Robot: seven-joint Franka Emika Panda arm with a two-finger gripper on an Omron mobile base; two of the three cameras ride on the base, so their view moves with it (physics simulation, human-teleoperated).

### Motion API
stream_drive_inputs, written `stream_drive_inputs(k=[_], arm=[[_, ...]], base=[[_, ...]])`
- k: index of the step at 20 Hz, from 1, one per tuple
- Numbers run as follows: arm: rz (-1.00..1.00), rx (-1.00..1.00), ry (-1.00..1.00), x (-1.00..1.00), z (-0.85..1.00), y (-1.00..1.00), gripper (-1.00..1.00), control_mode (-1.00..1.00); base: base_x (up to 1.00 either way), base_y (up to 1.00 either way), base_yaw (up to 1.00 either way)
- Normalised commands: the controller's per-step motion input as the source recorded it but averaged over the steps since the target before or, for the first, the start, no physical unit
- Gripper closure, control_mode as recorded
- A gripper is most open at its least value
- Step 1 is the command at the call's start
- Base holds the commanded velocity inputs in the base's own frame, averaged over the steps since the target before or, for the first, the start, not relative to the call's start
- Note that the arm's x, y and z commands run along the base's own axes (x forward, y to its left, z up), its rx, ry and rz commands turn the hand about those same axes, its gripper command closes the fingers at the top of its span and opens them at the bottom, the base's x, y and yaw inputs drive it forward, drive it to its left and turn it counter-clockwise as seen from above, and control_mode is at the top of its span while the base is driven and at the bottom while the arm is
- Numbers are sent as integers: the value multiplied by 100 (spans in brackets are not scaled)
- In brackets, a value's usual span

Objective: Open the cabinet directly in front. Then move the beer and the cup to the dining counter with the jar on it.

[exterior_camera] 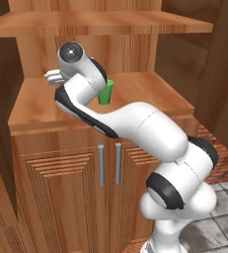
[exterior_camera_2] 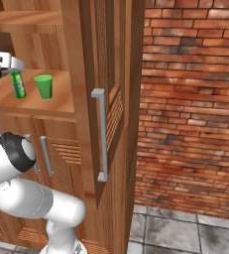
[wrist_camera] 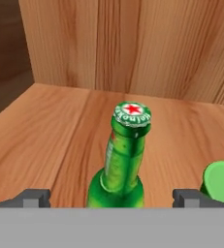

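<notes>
Gripper [wrist_camera: 111, 197] of mine stands wide open, one tip on each side of the beer [wrist_camera: 120, 160], a green bottle with a red-starred white cap, upright on the cabinet [exterior_camera_2: 56, 106] shelf beside the cup [exterior_camera_2: 43, 86].

One beer [wrist_camera: 121, 160], one cup [exterior_camera_2: 43, 86], one cabinet [exterior_camera_2: 106, 99] — two lower doors [exterior_camera: 61, 197]
</notes>
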Motion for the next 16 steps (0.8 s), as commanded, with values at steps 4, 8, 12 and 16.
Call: stream_drive_inputs(k=[4, 8, 12, 16], arm=[[0, -3, -4, 18, -3, 0, -100, -100], [0, 0, -6, 8, -3, 0, -100, -100], [0, 0, -2, 5, 0, 0, -100, -100], [0, 0, -3, 1, 0, 0, -100, -100]], base=[[0, 0, 0], [0, 0, 0], [0, 0, 0], [0, 0, 0]])
